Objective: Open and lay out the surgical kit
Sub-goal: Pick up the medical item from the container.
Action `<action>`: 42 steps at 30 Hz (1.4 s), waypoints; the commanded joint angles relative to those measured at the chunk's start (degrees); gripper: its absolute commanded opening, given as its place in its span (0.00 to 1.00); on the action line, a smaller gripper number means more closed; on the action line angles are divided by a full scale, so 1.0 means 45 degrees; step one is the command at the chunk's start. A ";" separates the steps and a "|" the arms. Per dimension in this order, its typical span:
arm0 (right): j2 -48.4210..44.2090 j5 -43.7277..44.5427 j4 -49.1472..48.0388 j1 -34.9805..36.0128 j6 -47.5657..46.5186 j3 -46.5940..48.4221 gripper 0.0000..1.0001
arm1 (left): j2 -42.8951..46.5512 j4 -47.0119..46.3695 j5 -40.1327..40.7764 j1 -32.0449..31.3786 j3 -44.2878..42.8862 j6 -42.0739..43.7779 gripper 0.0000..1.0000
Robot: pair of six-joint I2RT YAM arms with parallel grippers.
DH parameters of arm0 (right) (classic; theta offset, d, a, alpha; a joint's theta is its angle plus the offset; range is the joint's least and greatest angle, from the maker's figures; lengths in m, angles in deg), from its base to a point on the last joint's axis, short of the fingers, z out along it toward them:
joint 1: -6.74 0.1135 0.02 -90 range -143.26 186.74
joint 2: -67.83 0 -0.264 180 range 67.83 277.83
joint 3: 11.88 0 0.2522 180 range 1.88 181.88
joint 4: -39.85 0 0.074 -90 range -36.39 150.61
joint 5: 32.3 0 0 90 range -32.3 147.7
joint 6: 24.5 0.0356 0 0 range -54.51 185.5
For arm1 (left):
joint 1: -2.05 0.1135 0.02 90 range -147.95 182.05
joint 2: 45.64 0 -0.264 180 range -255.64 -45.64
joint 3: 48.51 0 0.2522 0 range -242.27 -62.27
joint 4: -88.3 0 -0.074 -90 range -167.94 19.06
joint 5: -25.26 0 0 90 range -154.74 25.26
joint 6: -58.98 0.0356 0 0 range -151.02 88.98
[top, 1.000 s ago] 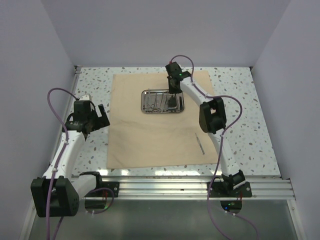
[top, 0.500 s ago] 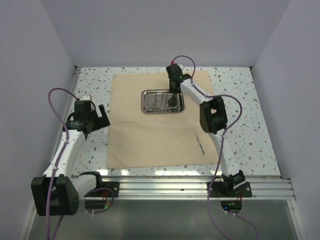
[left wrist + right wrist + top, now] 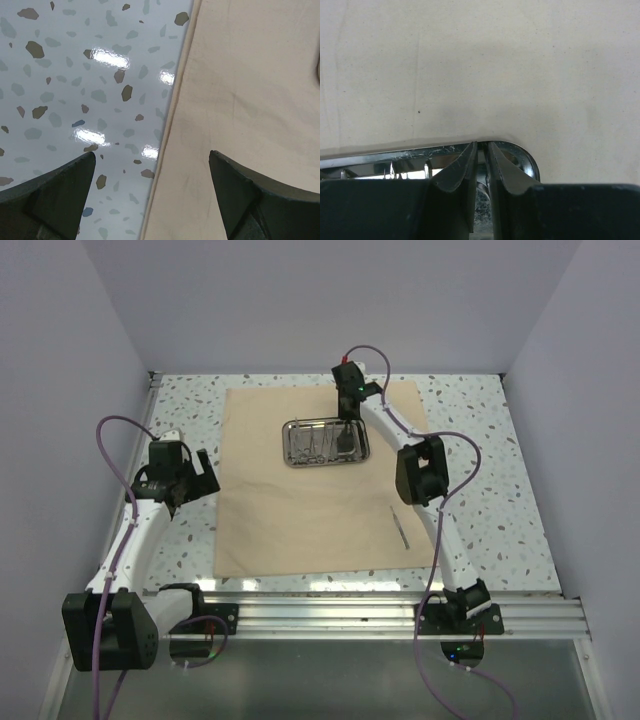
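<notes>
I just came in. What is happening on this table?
Two robot arms are laying out a surgical kit. The tan cloth wrap lies spread on the table, the steel tray on it. The right pincer, almost closed, is down in the tray's corner. One thin instrument lies apart on the cloth. The left pincer hovers open over the cloth's left edge.

cloth wrap (image 3: 320,500): beige woven cloth, matt, smooth, with faint creases. steel tray (image 3: 420,153): polished metal, mirror-bright, with fine scratches along the rim in the right wrist view. loose instrument (image 3: 401,526) on the wrap: thin silvery metal. table (image 3: 75,75): hard glossy surface, pale with grey and brown speckles, bright glare patches. left gripper (image 3: 151,159) and right gripper (image 3: 481,146): smooth matt black plastic. arm links (image 3: 145,535): white, slight sheen. rail (image 3: 350,605): grey metal.
</notes>
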 commanded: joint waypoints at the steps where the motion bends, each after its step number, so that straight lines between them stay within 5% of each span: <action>1: 0.0343 0.0117 0.1103 0.0105 -0.0209 -0.0365 0.18 | 0.0032 -0.0443 0.0203 -0.0053 0.0135 -0.0183 1.00; 13: -0.0576 0.0254 0.1338 0.0125 0.0533 -0.3298 0.04 | 0.0207 -0.0521 0.0028 -0.0307 0.0174 -0.0144 1.00; 22: 0.0363 0.0117 0.2081 0.0144 0.0612 -0.1541 0.00 | 0.0500 -0.0619 -0.0012 -0.0815 0.0213 -0.0105 1.00; 31: -0.2702 -0.0449 0.0908 0.0067 -0.0228 -0.1423 0.00 | 0.0286 -0.0014 0.1316 -0.0893 -0.0119 -0.0554 1.00; 42: -0.8678 -0.1270 -0.0967 0.0047 0.0456 -0.7064 0.00 | 0.0382 0.0202 0.2136 -0.1069 -0.0100 -0.0866 1.00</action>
